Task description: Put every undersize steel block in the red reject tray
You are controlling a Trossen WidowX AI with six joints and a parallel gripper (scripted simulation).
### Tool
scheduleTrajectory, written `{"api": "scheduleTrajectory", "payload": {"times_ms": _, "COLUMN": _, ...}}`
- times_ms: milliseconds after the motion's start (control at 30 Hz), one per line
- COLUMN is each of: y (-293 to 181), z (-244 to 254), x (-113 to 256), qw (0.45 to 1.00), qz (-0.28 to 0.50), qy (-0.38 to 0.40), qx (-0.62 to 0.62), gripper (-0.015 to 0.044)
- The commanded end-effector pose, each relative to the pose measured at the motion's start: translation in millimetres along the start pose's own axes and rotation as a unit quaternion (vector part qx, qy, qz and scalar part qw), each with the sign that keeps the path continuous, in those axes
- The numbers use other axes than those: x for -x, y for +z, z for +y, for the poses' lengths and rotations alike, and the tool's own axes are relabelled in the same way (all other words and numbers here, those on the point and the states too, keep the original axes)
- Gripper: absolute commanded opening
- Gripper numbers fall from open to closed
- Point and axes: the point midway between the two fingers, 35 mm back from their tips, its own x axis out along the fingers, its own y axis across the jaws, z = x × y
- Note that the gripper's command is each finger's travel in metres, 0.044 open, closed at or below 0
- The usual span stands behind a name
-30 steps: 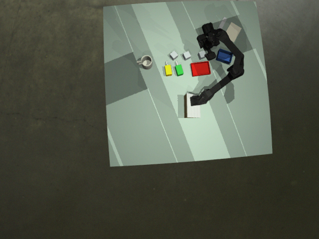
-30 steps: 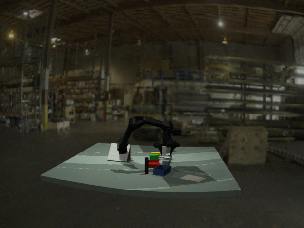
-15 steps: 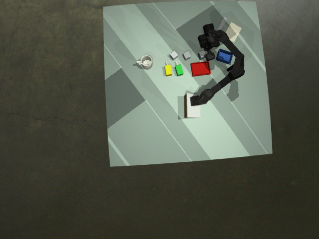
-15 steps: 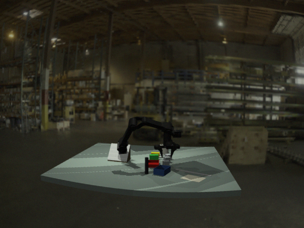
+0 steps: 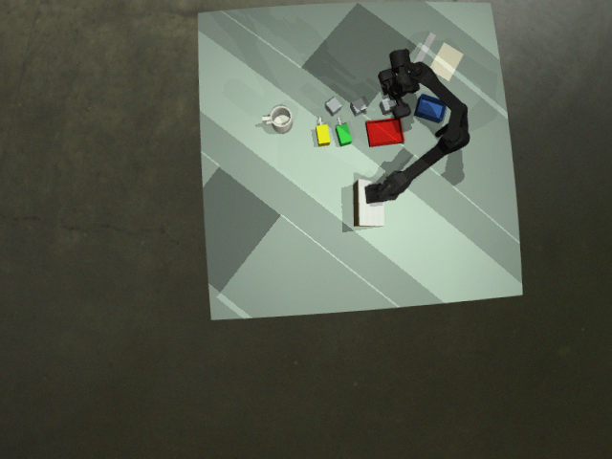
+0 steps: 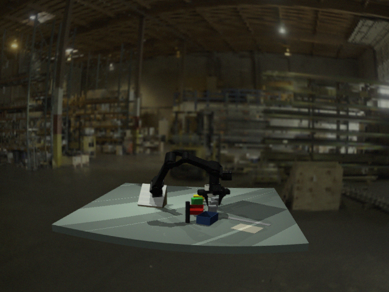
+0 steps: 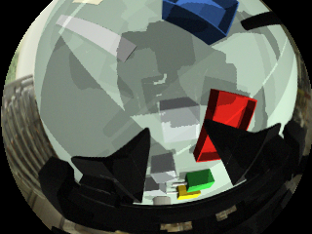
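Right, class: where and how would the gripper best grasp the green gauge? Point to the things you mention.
Grip the green gauge [image 5: 343, 135] [image 6: 197, 201] [image 7: 200, 180] by its block-shaped handle, probably from above, fingers across the two long sides. It lies flat, and the thin pin must stay free.

From above, the arm's wrist [image 5: 398, 81] partly covers the block nearest the blue bin [image 5: 430, 107] [image 7: 201, 17], which the wrist view crops; any bores are too small to make out.
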Motion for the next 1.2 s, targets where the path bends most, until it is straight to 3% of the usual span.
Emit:
{"api": "scheduleTrajectory", "payload": {"times_ms": 0, "y": -1, "z": -1, "x": -9, "qw": 1.0, "qz": -0.002, "qy": -0.004, "qx": 0.004, "gripper": 0.0325}}
{"api": "scheduleTrajectory", "payload": {"times_ms": 767, "y": 0, "z": -5, "x": -40, "qw": 1.0, "qz": -0.004, "qy": -0.004, "qx": 0.004, "gripper": 0.0325}}
{"api": "scheduleTrajectory", "payload": {"times_ms": 900, "y": 1, "z": -4, "x": -37, "qw": 1.0, "qz": -0.002, "qy": -0.002, "qx": 0.0, "gripper": 0.022}}
{"api": "scheduleTrajectory", "payload": {"times_ms": 1167, "y": 1, "z": -4, "x": -37, "qw": 1.0, "qz": -0.002, "qy": -0.002, "qx": 0.0, "gripper": 0.0167}}
